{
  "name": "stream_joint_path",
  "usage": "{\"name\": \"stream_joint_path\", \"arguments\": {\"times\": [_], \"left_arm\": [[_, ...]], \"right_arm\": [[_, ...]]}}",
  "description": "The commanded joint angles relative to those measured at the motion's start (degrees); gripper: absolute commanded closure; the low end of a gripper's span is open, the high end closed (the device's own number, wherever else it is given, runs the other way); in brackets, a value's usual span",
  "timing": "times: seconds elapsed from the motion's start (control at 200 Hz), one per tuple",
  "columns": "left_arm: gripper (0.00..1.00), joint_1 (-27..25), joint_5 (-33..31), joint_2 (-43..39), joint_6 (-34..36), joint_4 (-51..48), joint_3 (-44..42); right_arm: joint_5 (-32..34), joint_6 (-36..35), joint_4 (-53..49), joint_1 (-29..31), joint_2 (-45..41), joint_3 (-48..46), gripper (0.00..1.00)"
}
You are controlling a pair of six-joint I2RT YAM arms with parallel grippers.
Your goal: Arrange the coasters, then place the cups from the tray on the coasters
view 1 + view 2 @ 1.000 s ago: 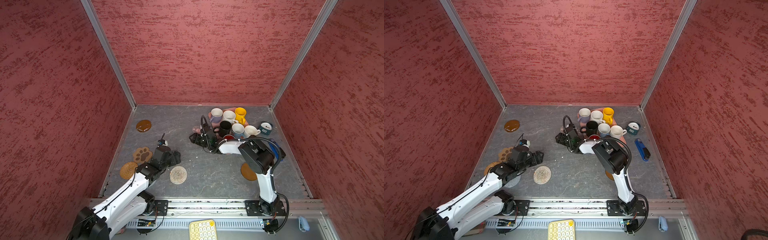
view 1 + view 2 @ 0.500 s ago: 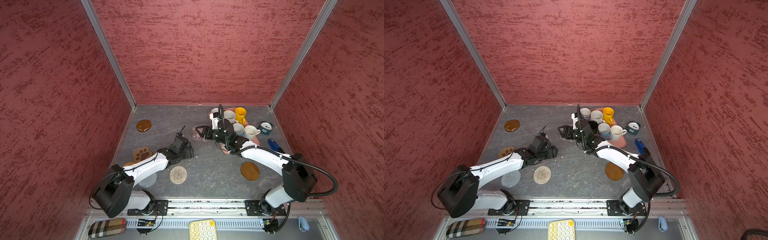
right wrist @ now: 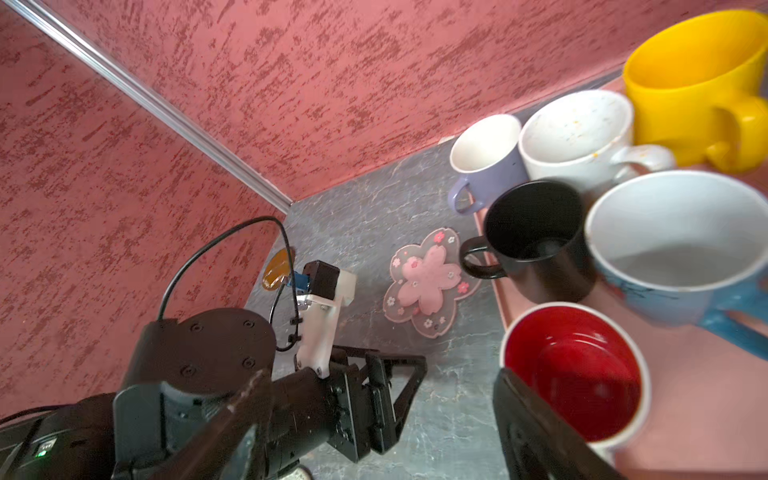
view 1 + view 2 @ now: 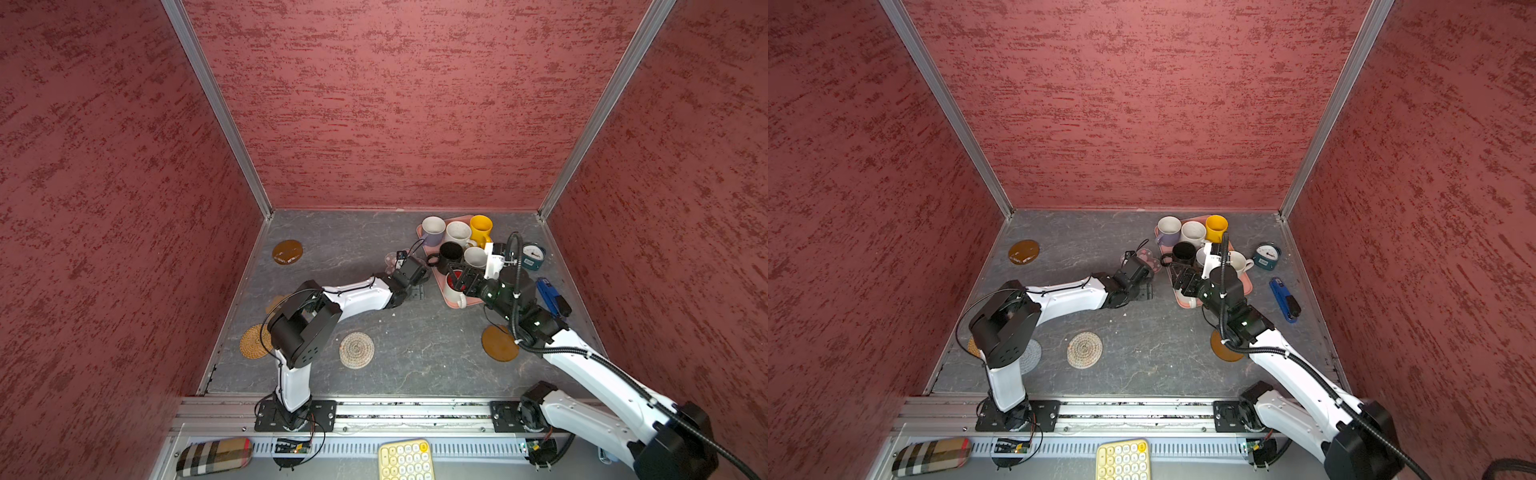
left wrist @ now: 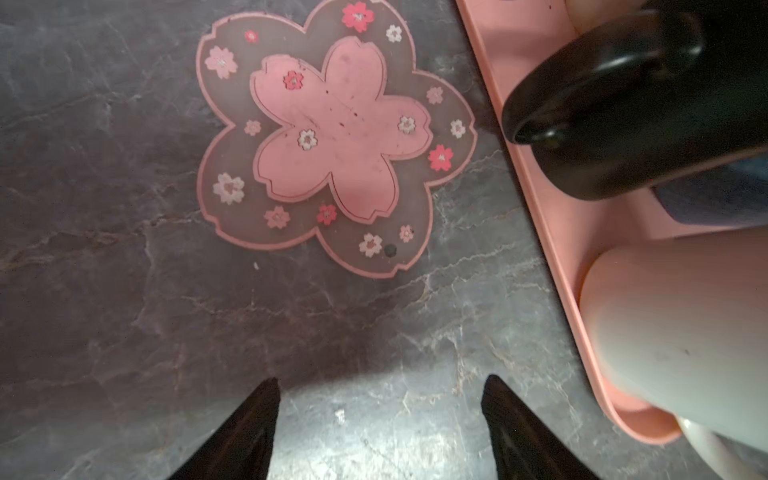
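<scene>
**Both pairs of fingers spread; flower coaster ahead of the left pair**

The left fingers (image 5: pixel 379 386) are spread wide over bare counter (image 5: pixel 124 311) and pinch nothing. The flower coaster (image 5: pixel 332 133) lies flat ahead of their tips, apart from them and not between them. It sits just beside the tray (image 5: pixel 552 232) without touching the rim. On the tray next to the coaster stands the black cup (image 5: pixel 623 104), its handle jutting out over the rim toward the coaster.

The right fingers (image 3: pixel 379 378) are also spread and empty. One of them sits right at the outer rim of the red-lined cup (image 3: pixel 577 365); whether it touches cannot be told. That cup stands at the tray's front corner, outside the gap between the fingers. Behind it come the black cup and the light blue cup (image 3: pixel 673 249). Beyond those, the lavender cup (image 3: pixel 486 162), the speckled cup (image 3: pixel 577 141) and the yellow cup (image 3: pixel 698 83) stand in a row by the back wall. A cream cup (image 4: pixel 1237 262) shows in a top view past the right wrist.

Farther out, the other coasters lie on the counter clear of the tray:
- A brown disc (image 4: pixel 287 252) lies near the left wall.
- A second brown disc (image 4: pixel 498 345) is partly under the right arm.
- A pale woven mat (image 4: pixel 356 350) lies toward the front.
- A tan woven mat (image 4: pixel 251 343) is half hidden behind the left arm.
- A grey mat (image 4: pixel 1032 353) shows in a top view beside that arm's elbow.
</scene>
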Motion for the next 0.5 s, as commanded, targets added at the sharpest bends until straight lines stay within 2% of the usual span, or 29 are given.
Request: {"name": "stream_joint_path", "arguments": {"times": [0.0, 0.23, 0.491], "left_arm": [[0.22, 0.07, -4.27, 2.26, 1.39, -3.69, 3.47], [0.23, 0.26, -4.25, 7.65, 1.89, -5.46, 8.44], [0.24, 0.56, -6.20, 12.15, 3.13, -8.16, 12.98]], "right_arm": [[5.94, -2.96, -3.21, -1.25, -3.12, -1.52, 0.14], [7.93, -3.58, -3.20, -3.81, -9.16, -4.20, 0.11], [7.40, -2.88, -2.12, -4.50, -10.29, -5.66, 0.10]]}}
